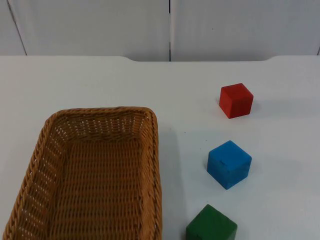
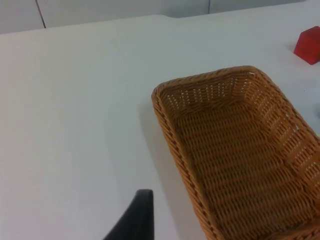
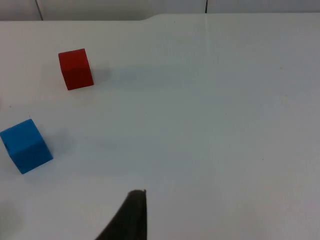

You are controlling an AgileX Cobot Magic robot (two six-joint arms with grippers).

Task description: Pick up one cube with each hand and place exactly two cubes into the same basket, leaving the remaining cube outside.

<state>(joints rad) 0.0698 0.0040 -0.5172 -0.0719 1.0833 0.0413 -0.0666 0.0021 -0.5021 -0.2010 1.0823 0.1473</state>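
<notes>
An empty brown wicker basket (image 1: 156, 165) lies at the front left of the table. To its right three cubes rest on the table in a line: a red cube (image 1: 236, 100) farthest back, a blue cube (image 1: 229, 164) in the middle, and a green cube (image 1: 211, 225) at the front edge of the picture. My left gripper (image 2: 135, 220) hangs over bare table beside the basket (image 2: 207, 76), with the red cube (image 2: 308, 45) far beyond. My right gripper (image 3: 131, 215) hangs over bare table, well apart from the red cube (image 3: 75, 69) and the blue cube (image 3: 26, 146).
The white table (image 1: 90, 80) ends at the grey partition wall (image 1: 170, 25) at the back. Bare table lies behind the basket and to the right of the cubes.
</notes>
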